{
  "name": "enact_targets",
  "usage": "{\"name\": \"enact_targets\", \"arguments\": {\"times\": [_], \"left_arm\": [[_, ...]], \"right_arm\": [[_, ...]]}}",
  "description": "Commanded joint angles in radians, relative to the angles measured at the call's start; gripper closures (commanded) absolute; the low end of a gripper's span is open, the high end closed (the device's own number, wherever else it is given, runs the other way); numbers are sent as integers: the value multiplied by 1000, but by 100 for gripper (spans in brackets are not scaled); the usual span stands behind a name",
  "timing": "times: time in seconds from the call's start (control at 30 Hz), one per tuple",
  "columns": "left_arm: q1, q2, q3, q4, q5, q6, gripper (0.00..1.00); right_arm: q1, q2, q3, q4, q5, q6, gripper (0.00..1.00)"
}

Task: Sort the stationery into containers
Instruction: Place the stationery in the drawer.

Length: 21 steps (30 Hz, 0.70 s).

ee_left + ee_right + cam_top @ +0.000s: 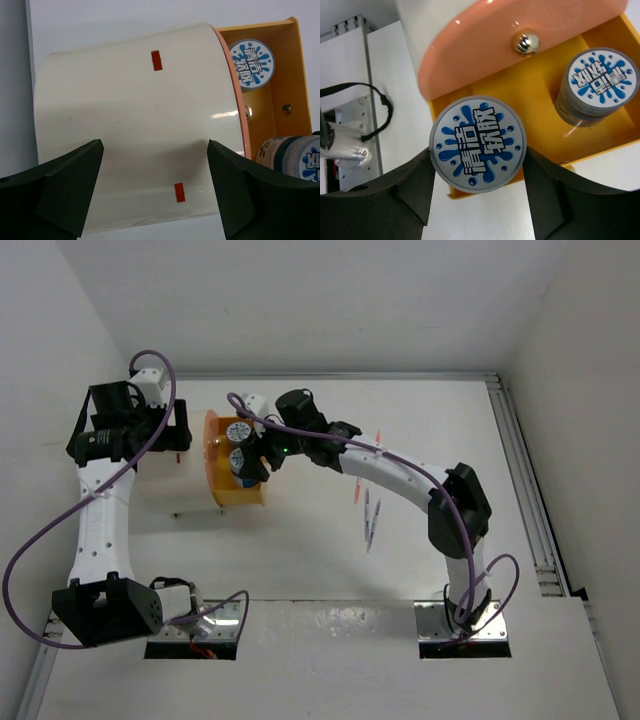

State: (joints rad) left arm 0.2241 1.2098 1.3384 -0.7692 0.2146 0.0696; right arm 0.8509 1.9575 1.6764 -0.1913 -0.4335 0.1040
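Jaws of the right gripper (477, 167) pinch a blue-and-white roll (477, 142) at the open orange drawer (530, 95), where a second roll (596, 85) stands at its 2 o'clock. On the left gripper (154, 150) they are spread above the cream cabinet (135, 120). Seen from above, thin pens (370, 515) lie on the table (300, 570) at the drawer's 3 o'clock.

both arms – left arm (100, 530) and right arm (400, 475) – are white tubes with chunky black joint housings. a purple cable (30, 560) hangs loose from behind each claw to the base. the left claw (155, 165) and right claw (477, 170) have matte black, wedge-shaped fingers (65, 190). a green light (287, 450) glows just behind the right claw.
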Motion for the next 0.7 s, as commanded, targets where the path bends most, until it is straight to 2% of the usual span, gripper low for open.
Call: {"name": "enact_targets", "arguments": {"times": [0.0,0.23,0.3,0.33,0.37,0.43,0.47,0.57,0.67], "left_arm": [[14,-16,-10,22,11,-1,8],[18,-23,-18,16,-1,10,8],[20,-23,-19,16,-1,13,8],[21,-23,-21,18,-1,15,8],[21,-23,-21,16,2,16,8],[21,-21,-18,13,5,19,8],[23,-21,-13,13,8,21,8],[23,-19,2,2,23,29,7],[32,-19,16,-11,45,41,7]], "right_arm": [[11,15,100,118,9,-10,100],[11,76,140,121,26,-7,100],[11,89,138,110,32,-15,96],[11,93,140,110,33,-23,91],[10,98,135,104,39,-26,75],[11,103,132,98,47,-30,57],[13,104,131,95,50,-30,42],[11,98,147,79,47,8,27],[2,75,209,56,23,130,22]]}}
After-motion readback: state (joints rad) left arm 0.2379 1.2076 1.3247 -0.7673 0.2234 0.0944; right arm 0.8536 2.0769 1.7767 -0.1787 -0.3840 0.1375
